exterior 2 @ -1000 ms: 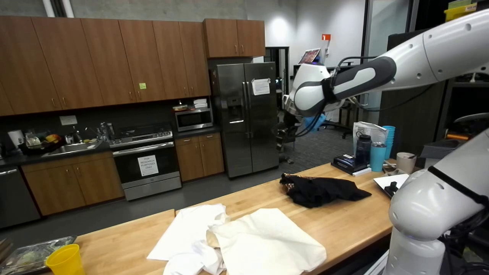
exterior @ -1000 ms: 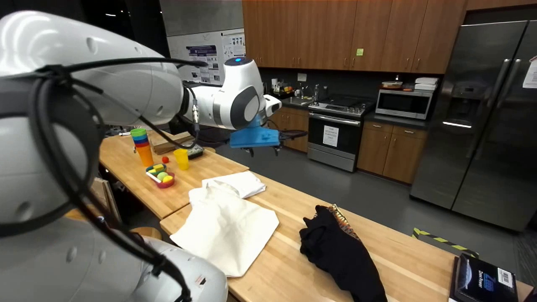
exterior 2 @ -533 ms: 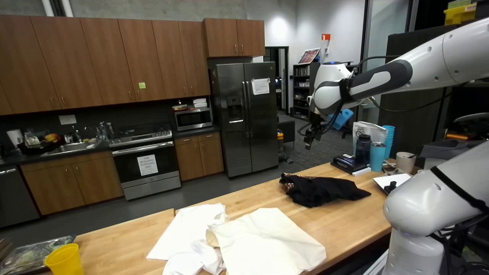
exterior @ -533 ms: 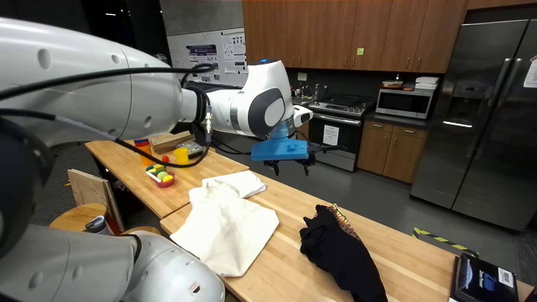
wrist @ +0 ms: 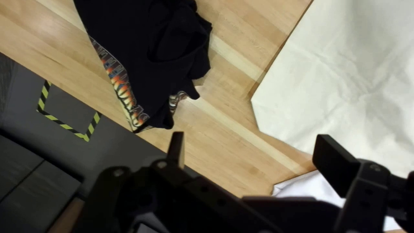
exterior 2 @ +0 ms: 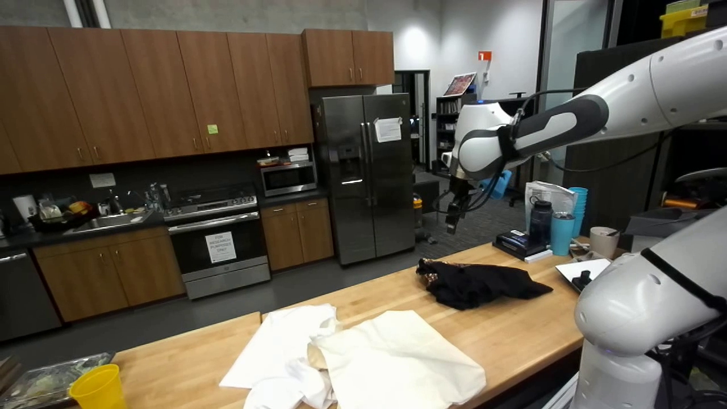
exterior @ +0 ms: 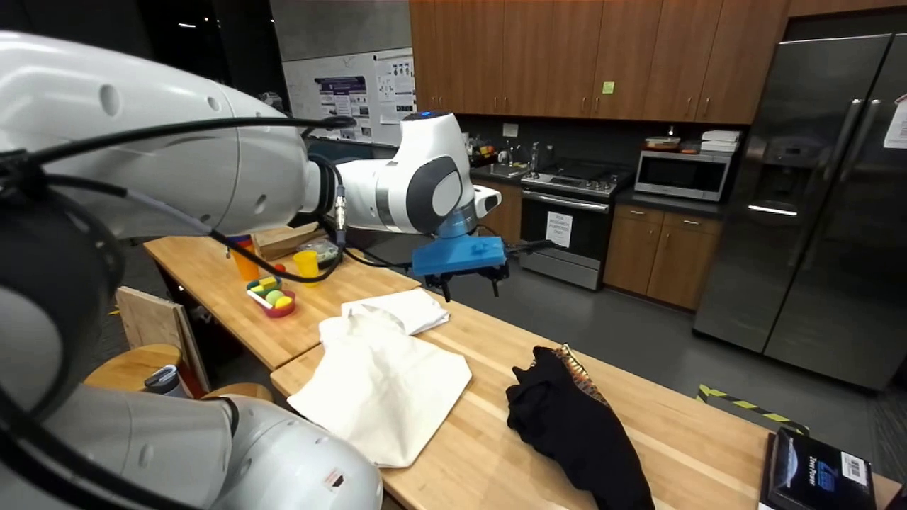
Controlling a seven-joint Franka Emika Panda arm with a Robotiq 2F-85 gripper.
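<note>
My gripper (wrist: 254, 153) stands wide open in the wrist view, its fingers (wrist: 334, 163) far apart and nothing between them. In an exterior view the gripper (exterior: 471, 289) hangs in the air beyond the table's far edge, under a blue mount (exterior: 460, 255). A crumpled black garment (wrist: 129, 42) with a colourful printed edge lies on the table, ahead of the left finger in the wrist view. A cream cloth (exterior: 386, 386), seemingly a bag, lies spread out beside it. Partly beneath or against the cream cloth is a white cloth (exterior 2: 278, 346). The gripper touches none of them.
The wooden table (exterior: 489, 439) also bears a yellow cup (exterior: 307, 265), bowls of toy food (exterior: 280, 304) and stacked cups (exterior: 245, 261). A black box (exterior 2: 518, 243), a dark bottle (exterior 2: 540, 222) and a blue tumbler (exterior 2: 562, 234) stand near the arm's base.
Over the second my gripper has shifted right and lower in both exterior views, swinging slightly back left in the last half. The jaws stay apart; the cloths have not moved.
</note>
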